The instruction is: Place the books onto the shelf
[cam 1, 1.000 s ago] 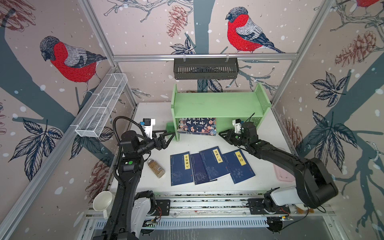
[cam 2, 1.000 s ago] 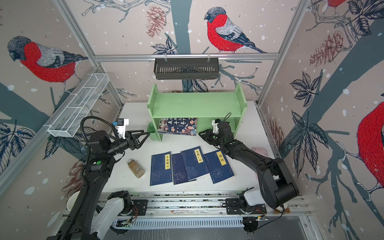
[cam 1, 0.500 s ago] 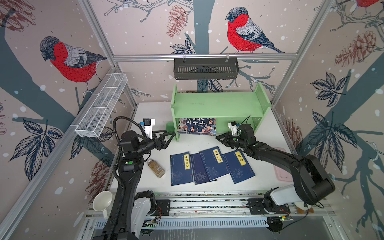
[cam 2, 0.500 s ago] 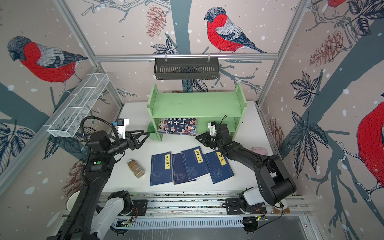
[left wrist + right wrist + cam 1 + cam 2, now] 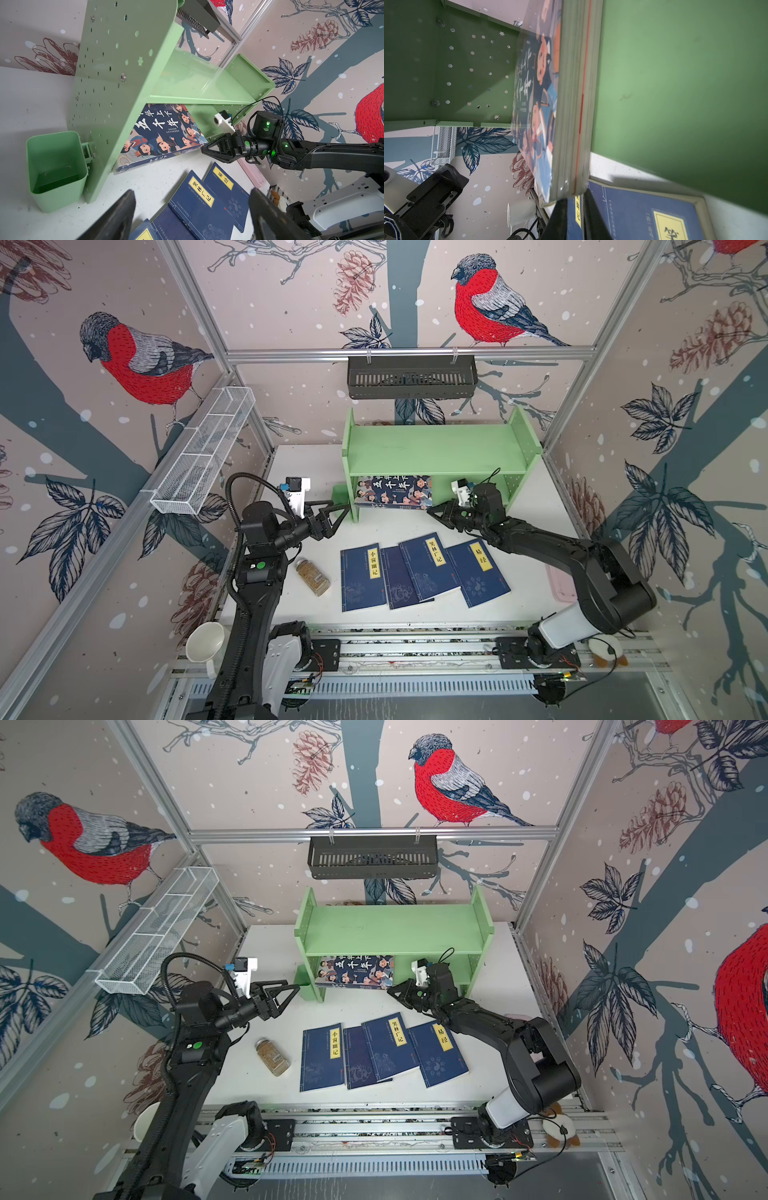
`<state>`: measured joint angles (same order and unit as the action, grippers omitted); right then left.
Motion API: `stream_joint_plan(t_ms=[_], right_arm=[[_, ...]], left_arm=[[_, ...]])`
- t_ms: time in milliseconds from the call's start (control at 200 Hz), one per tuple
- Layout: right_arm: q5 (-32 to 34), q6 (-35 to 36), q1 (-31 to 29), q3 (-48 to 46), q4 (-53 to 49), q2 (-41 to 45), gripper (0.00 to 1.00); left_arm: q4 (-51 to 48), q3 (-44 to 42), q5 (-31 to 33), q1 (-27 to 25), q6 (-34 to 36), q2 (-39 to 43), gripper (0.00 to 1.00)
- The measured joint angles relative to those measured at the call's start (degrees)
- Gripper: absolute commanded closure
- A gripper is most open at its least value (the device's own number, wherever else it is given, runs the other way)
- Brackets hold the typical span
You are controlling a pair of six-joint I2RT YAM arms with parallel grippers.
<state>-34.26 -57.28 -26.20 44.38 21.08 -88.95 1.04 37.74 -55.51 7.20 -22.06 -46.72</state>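
My right gripper (image 5: 430, 511), nearly closed, touches the cartoon book (image 5: 392, 490) at the lower front edge of the shelf (image 5: 432, 448); my left gripper (image 5: 340, 507) gapes wide.

Green shelf (image 5: 432, 448) at the bench's (image 5: 303, 472) far edge; cartoon-cover book (image 5: 392, 490) leans in its lower tier. Four navy books (image 5: 428, 568) lie fanned, overlapping, nearer the front edge. The right gripper (image 5: 430, 510), jaws together, meets the cartoon-cover book's lower right corner; the left gripper (image 5: 338, 508) is spread wide beside the shelf's left panel.

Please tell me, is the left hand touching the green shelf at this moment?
Apart. The left wrist view shows bare white table between the shelf and the fingers of the left hand.
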Motion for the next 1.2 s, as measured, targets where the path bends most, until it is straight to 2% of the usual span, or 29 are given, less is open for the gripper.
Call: stream_joint_plan(t_ms=[650,875,1085,1200], right_arm=[[-0.5,-1.3,0.0,1.7,0.7,-2.0,0.83],[-0.5,-1.4,0.2,-1.0,1.4,1.6,0.77],[0.6,-1.4,1.6,-4.8,1.2,7.0,0.78],[1.6,-1.3,2.8,-5.5,1.3,7.8,0.80]], left_arm=[[0.0,0.0,0.2,0.2,0.3,0.1,0.14],[-3.1,0.9,3.9,0.2,6.8,-0.4,0.15],[-6.4,-0.9,9.6,0.2,16.4,-0.7,0.15],[-6.0,-3.5,12.9,0.1,19.2,-1.7,0.16]])
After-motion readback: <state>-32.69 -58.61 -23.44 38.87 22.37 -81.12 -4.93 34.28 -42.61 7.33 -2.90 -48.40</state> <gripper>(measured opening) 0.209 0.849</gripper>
